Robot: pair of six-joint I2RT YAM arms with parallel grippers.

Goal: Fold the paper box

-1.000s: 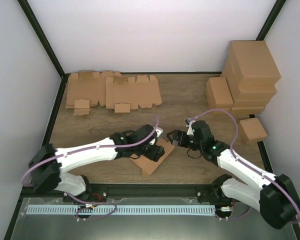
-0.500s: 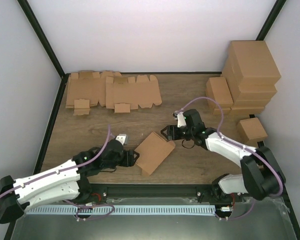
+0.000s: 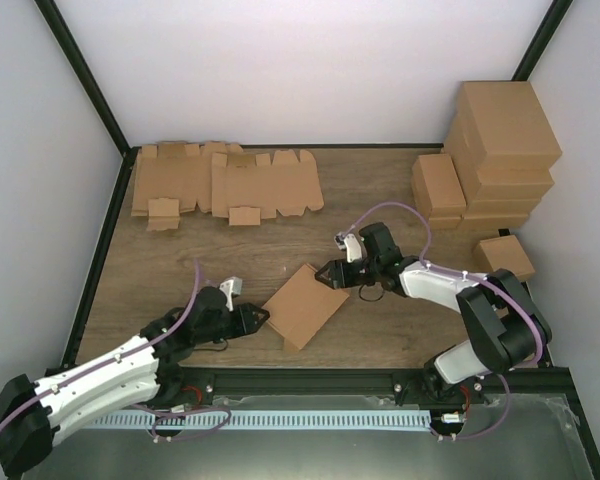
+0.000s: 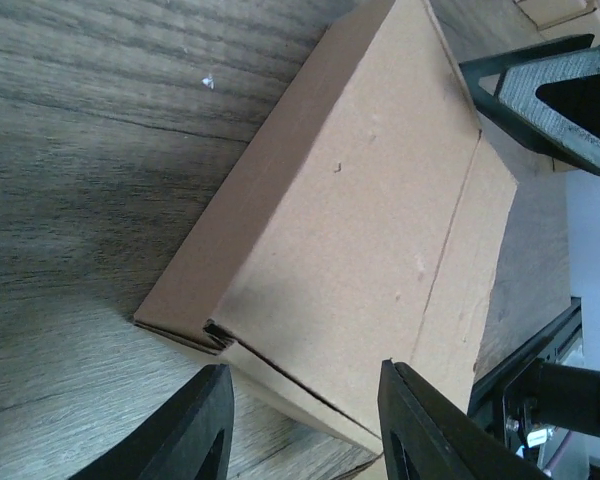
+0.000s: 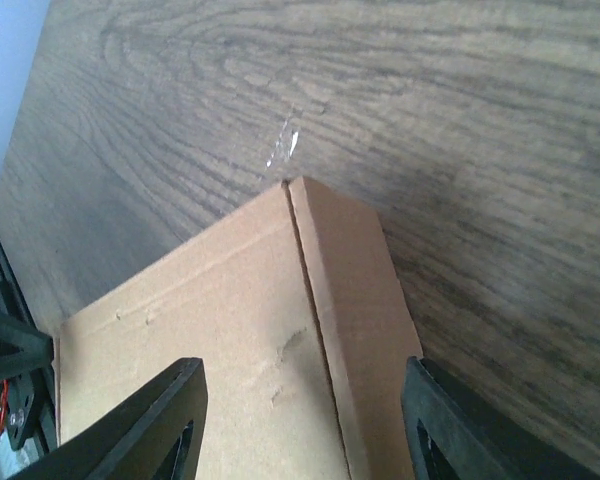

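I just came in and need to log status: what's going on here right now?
Two robot arms are at a small brown paper box, its lid down but a flap still sticking out, in the middle. The left gripper is open at its left corner and the right gripper is open at its far corner; neither grips it. Flat cardboard blanks lie at the far left, and finished boxes are stacked at the right.
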